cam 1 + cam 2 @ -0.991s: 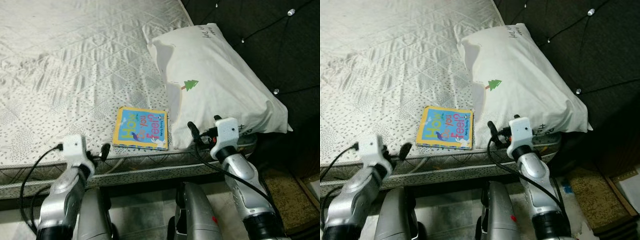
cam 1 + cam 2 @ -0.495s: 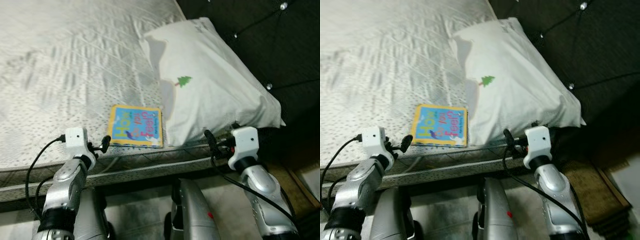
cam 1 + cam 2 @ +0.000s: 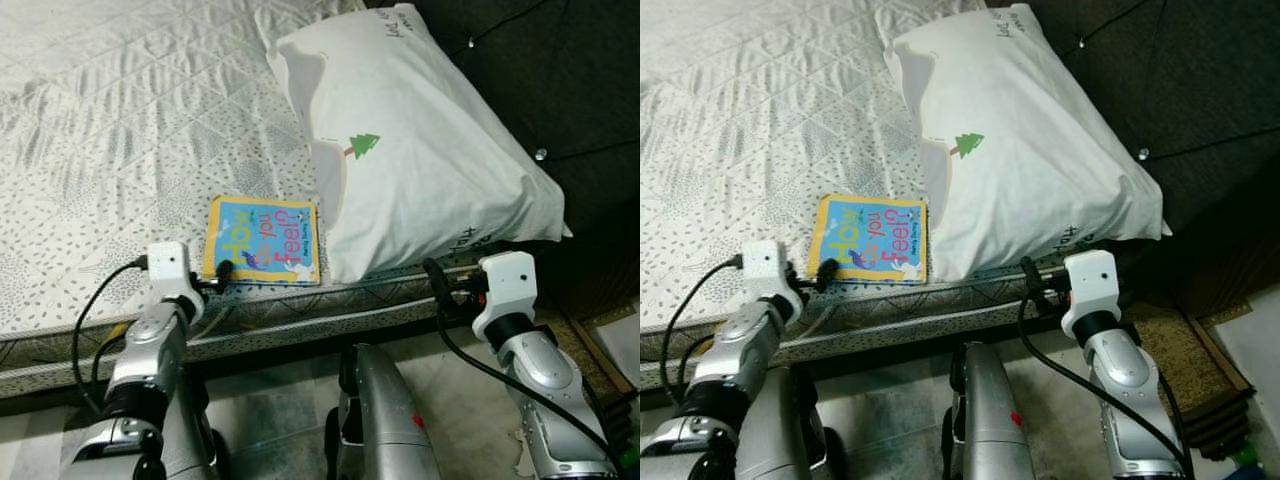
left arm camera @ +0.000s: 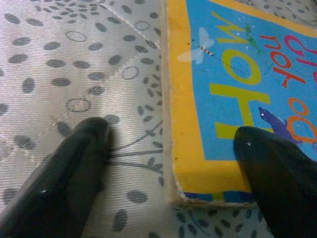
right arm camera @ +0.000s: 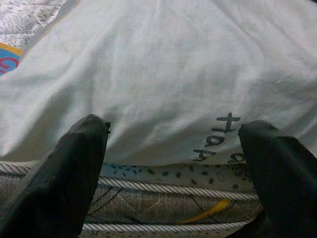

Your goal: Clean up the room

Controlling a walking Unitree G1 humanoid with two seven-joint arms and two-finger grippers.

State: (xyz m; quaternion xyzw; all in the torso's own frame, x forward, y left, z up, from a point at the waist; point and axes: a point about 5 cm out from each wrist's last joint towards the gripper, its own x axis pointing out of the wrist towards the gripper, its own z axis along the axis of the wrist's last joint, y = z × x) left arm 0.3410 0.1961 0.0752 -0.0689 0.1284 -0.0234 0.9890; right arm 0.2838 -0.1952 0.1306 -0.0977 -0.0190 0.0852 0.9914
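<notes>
A blue and yellow board book lies flat near the front edge of the bed, right beside a white pillow. My left gripper is open at the book's near left corner: one finger rests on the mattress, the other finger lies over the cover. From the head, the left gripper sits at the book's front edge. My right gripper is open, held off the mattress side and facing the pillow; from the head it is the right gripper below the pillow's corner.
A patterned white mattress fills the left, with its piped side edge running across. A dark tufted headboard stands at the right. Below are my legs, tiled floor and a brown mat.
The camera has tilted, shifting the scene. My left gripper has moved forward to the book's near corner, one finger now over the cover. The right gripper stays before the pillow.
</notes>
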